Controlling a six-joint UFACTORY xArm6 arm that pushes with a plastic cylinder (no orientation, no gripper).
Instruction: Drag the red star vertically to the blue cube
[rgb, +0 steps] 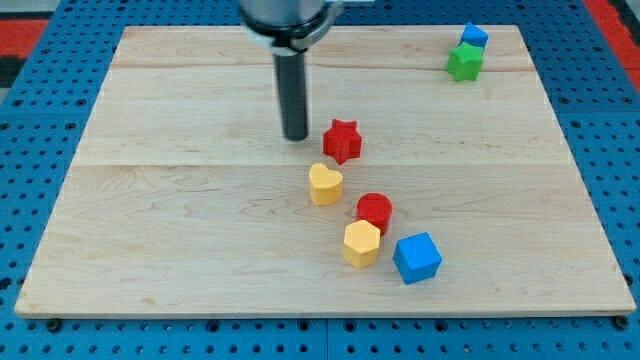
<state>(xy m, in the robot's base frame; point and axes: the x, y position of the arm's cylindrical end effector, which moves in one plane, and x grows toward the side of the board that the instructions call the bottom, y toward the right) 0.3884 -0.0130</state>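
The arm carries no hand, only a dark rod, so there is nothing to open or close. My tip (296, 137) rests on the bench (180, 240), just to the view's left of the red star (342, 141), close beside it though contact cannot be told. Below the tip toward the view's bottom right lie a yellow heart (325, 185), a red cylinder (375, 211), a yellow hexagon (361, 243) and the blue cube (417, 257). Far off at the view's top right sit a small blue block (473, 36) and a green block (464, 62).
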